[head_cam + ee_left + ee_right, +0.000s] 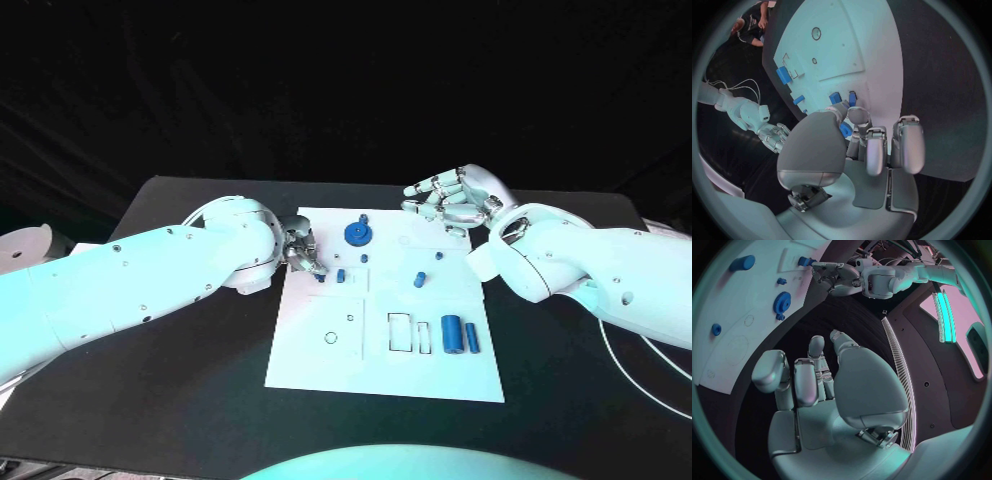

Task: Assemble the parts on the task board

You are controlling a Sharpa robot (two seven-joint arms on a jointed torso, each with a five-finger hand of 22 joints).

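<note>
- My left hand (299, 250) is at the board's (310, 355) left edge, its fingers (877, 150) curled over a small blue part (845, 130). I judge it pinched against the thumb, though the contact is partly hidden.
- My right hand (459, 200) hovers over the counter (577, 400) just off the board's far right corner, fingers loosely apart and holding nothing.
- On the board: a gear (358, 235) near the far edge, a small peg (420, 279) mid-board, and two cylinders (459, 333) beside the outlined slots (408, 332).
- Step in hand, as I judge it: seating the pinched part in its socket near the left edge.
- To do it well: keep the part upright, line it over the socket before lowering, press lightly, and let go only once it sits flush.
- Risk: the curled fingers screen the socket, so I should check through the left wrist view.
</note>
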